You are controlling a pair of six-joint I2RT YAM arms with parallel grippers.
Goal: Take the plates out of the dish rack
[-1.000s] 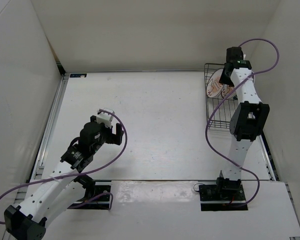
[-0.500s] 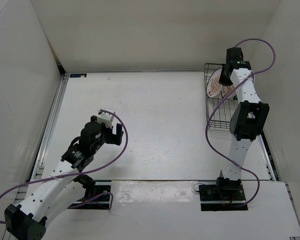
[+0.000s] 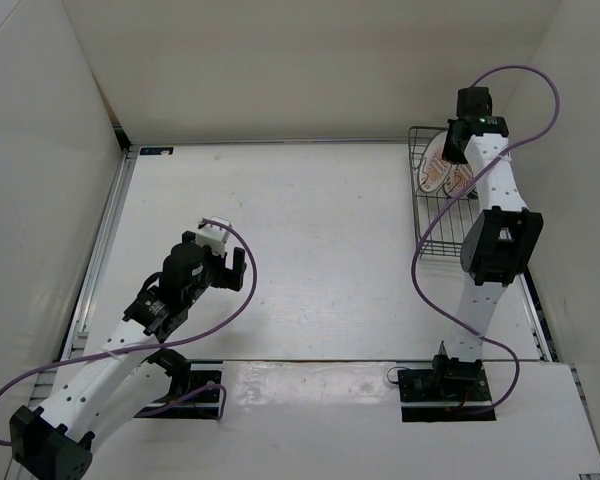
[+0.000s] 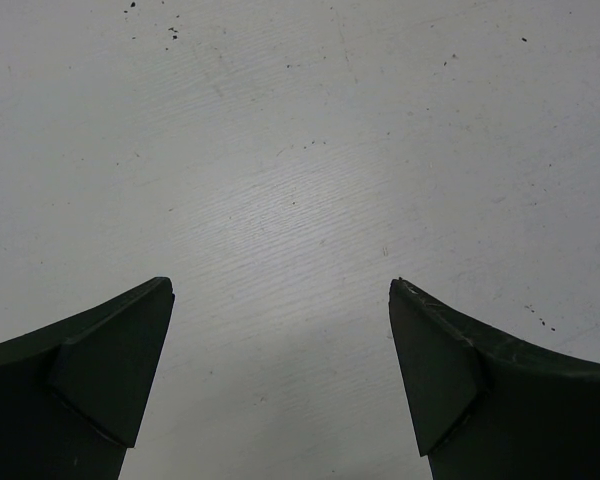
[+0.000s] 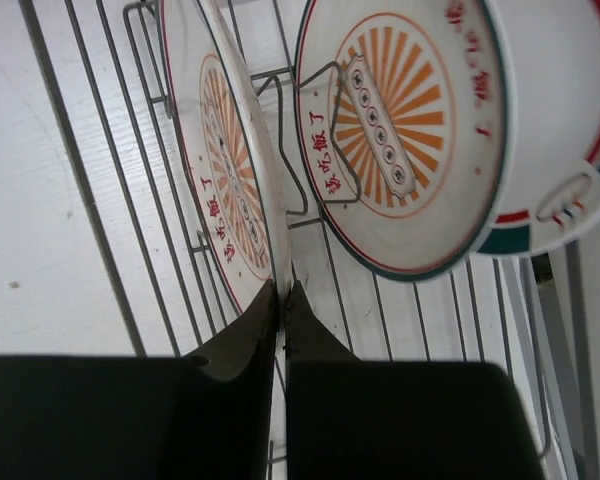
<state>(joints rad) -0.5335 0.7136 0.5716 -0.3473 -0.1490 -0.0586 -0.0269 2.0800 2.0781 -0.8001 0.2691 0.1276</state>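
The black wire dish rack [image 3: 427,215] stands at the far right; its wires fill the right wrist view [image 5: 110,200]. Three plates stand on edge in it. My right gripper [image 5: 281,290] is shut on the rim of the left sunburst plate [image 5: 225,170], which also shows in the top view [image 3: 435,165]. A second sunburst plate [image 5: 400,130] stands to its right, and a green-and-red rimmed plate [image 5: 565,110] stands behind that one. My left gripper [image 4: 280,300] is open and empty above the bare table, far left of the rack [image 3: 225,262].
White walls close in the table on the left, back and right; the rack stands close to the right wall [image 3: 580,150]. A raised white board [image 3: 380,400] lies along the near edge between the arm bases.
My right gripper has moved a little upward, and the held plate has tilted with it. The left arm has not moved.
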